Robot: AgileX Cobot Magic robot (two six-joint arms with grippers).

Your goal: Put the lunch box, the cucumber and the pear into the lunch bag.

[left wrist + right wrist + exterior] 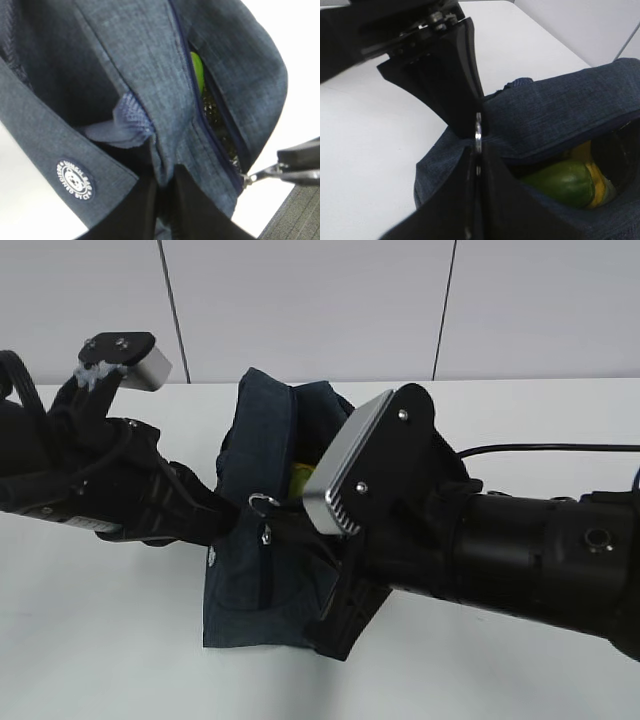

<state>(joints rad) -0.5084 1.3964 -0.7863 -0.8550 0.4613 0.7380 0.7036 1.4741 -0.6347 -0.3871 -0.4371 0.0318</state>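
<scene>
Exterior view: the lunch bag [262, 540] stands on the white table [520, 440], mouth turned upward. The left gripper [222, 518] reaches in from the left and presses against the bag's near side flap; its jaws look closed on the fabric, though the contact itself is dark. The right arm crosses from the right, its wrist camera block [345, 465] standing over the bag opening. A metal ring pull [264, 504] sits on the bag between the two arms. A patch of yellow-green [298, 480] shows inside the mouth.

Left wrist view: the left gripper [165, 192] is pinched tight on a fold of the navy fabric. A round white logo badge [75, 180] sits on the flap at lower left. The zipper [200, 117] runs up the bag, partly open, with a sliver of green [197, 70] behind it. At far right the right gripper's fingertips [295, 167] clamp the metal pull tab.

Right wrist view: the right gripper [478, 137] is closed flat on the thin ring pull [478, 131]. Inside the open bag lie the cucumber [560, 182] and, just behind it and touching, the pear [592, 172]. The lunch box cannot be made out in any view.
</scene>
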